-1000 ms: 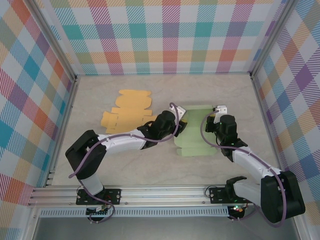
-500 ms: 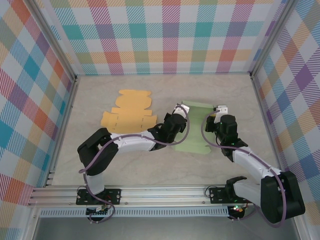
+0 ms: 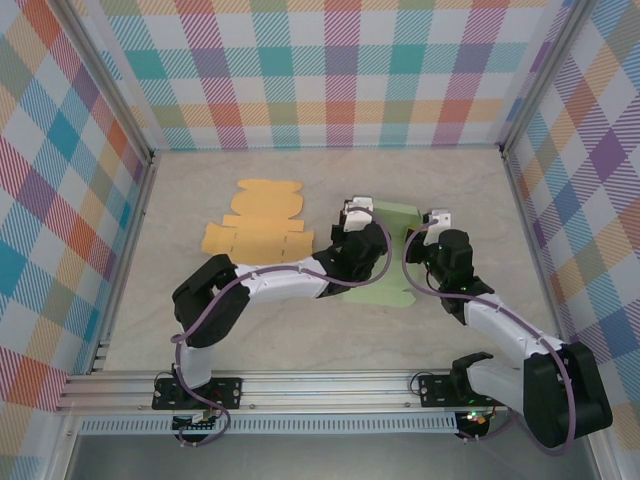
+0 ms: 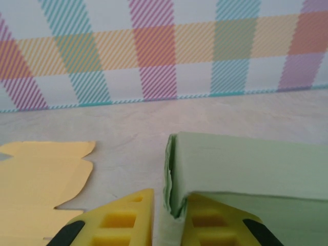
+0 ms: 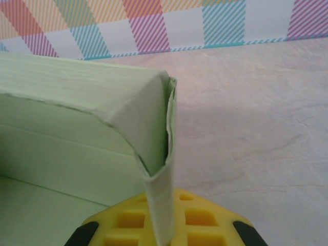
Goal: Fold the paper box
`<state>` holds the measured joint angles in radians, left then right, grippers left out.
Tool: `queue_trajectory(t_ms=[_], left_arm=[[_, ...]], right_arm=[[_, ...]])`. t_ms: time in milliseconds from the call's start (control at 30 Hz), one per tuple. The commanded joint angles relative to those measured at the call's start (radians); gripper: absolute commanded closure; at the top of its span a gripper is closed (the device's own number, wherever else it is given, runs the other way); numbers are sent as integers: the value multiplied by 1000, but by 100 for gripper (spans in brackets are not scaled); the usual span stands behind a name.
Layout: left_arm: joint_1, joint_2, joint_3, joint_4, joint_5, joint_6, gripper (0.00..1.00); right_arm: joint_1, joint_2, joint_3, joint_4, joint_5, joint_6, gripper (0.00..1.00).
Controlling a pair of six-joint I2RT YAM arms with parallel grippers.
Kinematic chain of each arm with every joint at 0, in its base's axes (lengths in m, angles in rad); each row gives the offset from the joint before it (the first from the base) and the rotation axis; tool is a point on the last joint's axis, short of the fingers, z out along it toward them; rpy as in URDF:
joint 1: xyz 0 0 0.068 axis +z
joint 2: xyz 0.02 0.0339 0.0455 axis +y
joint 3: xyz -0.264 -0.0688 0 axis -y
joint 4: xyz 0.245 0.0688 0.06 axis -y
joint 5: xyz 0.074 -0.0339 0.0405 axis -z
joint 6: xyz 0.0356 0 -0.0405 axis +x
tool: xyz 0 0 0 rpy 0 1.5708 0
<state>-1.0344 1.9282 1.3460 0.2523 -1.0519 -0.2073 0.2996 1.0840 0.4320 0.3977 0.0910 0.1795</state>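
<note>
Now that my left hand (image 4: pixel 169 207) has swung in and pinched the wall of the box (image 4: pixel 251 164), and my right hand (image 5: pixel 161 218) stays clamped on the opposite corner, it stands between them, half-formed I reckon.

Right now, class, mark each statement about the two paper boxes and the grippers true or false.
1. The yellow sheet lies flat on the table. True.
2. The green box lies fully flat. False: a wall is folded up.
3. The right gripper pinches the green box. True.
4. The yellow sheet lies right of the green box. False: it lies to its left.
5. The left gripper holds the yellow sheet. False: it is on the green box's edge.
</note>
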Motion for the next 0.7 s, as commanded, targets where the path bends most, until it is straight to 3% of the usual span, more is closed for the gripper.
queue_trajectory(t_ms=[0,133,233,300,367,467,667], left_arm=[[19,21,67,-134,-192,-177,83],[19,36,80,-191,-221,-224,83],[20,46,113,-328,-290,-319,82],[28,49,130,-398,-279,-380,81],[31,38,89,-286,-202,-302,73],[30,6,-33,-27,-3,-143,55],[28,-53,-89,-7,205,-130,39]], right_arm=[[-1,14,13,-9,13,5,100],[1,22,18,-13,21,9,100],[3,27,22,-16,26,14,100],[2,33,25,-19,21,19,100],[2,43,34,-28,21,20,100],[1,61,52,-56,25,20,100],[2,86,79,-97,52,23,100]])
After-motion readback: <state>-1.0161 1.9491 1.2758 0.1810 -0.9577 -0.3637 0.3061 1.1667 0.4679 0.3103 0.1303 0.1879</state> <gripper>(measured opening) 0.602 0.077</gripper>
